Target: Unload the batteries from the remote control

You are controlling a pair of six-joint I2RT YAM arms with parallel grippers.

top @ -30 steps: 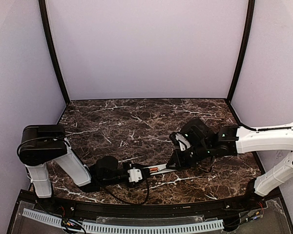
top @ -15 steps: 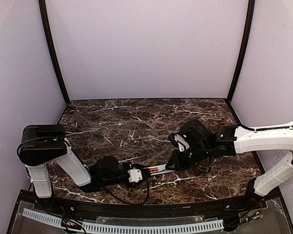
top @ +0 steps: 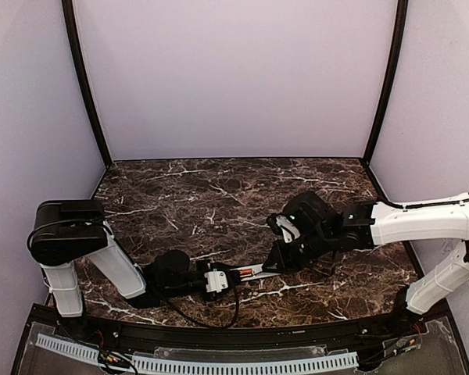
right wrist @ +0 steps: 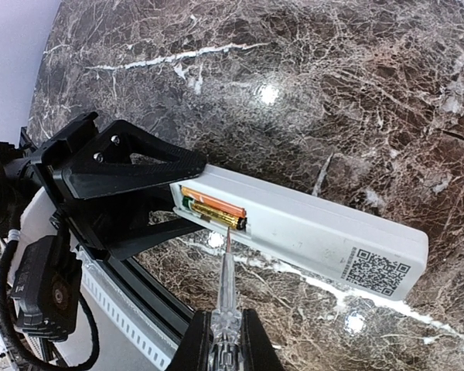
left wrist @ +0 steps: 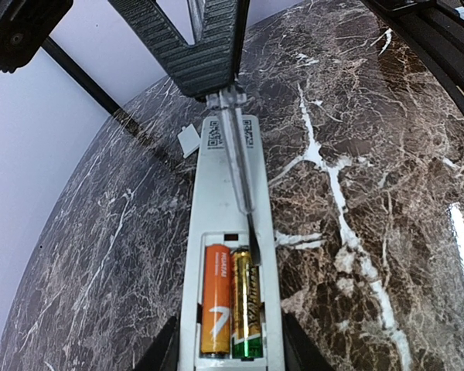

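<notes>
The white remote control (left wrist: pixel 230 193) lies back up just above the marble, its battery recess uncovered. My left gripper (left wrist: pixel 230 360) is shut on the recess end, one finger on each long side. Two batteries sit side by side in the recess: an orange one (left wrist: pixel 216 297) and a gold-green one (left wrist: pixel 247 303). My right gripper (right wrist: pixel 226 344) is shut on a thin grey stick (right wrist: pixel 225 270). The stick's tip rests at the inner end of the gold battery (right wrist: pixel 216 216). From above, the remote (top: pixel 252 272) spans between the left gripper (top: pixel 223 279) and the right gripper (top: pixel 281 262).
A small flat white cover piece (left wrist: pixel 189 141) lies on the dark marble table (top: pixel 211 195) beyond the remote's far end. Black frame posts (top: pixel 86 86) and lilac walls close the back and sides. A black rail (top: pixel 219 336) runs along the near edge.
The right arm has crept slightly left toward the remote with the stick. The left arm and the remote have stayed put.
</notes>
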